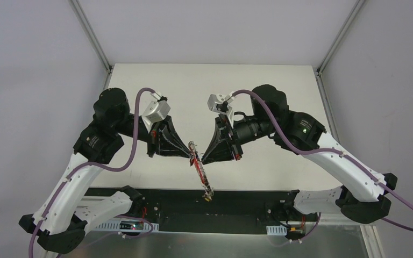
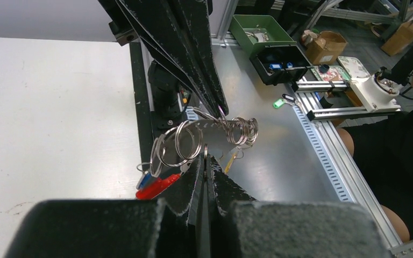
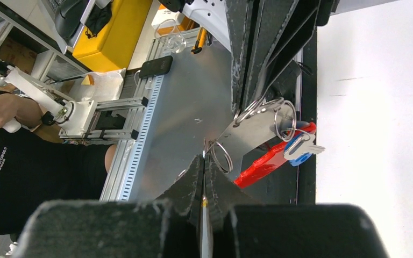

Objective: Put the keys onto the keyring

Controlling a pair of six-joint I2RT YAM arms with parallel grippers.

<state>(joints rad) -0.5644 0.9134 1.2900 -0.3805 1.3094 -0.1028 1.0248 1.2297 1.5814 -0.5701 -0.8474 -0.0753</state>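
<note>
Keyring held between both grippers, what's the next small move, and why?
Probably twist the right gripper slightly to pry a ring open: it and the left gripper are shut on the keyring, where the blue-headed key hangs among other things.

We see both arms reaching inward over the white table [image 1: 204, 86], their black pincers meeting tip to tip near its front middle. The left pincer [image 1: 187, 154] and the right pincer [image 1: 205, 158] each taper to a point with the fingers pressed together, and both points touch the keyring [image 1: 194, 149], held up between them. From there a red strap [image 1: 200, 172] runs toward the black rail [image 1: 236, 201] at the near edge, ending in a small yellowish tag [image 1: 208, 196]. Purple cables [image 1: 137, 115] loop along each white-and-black arm.
</note>
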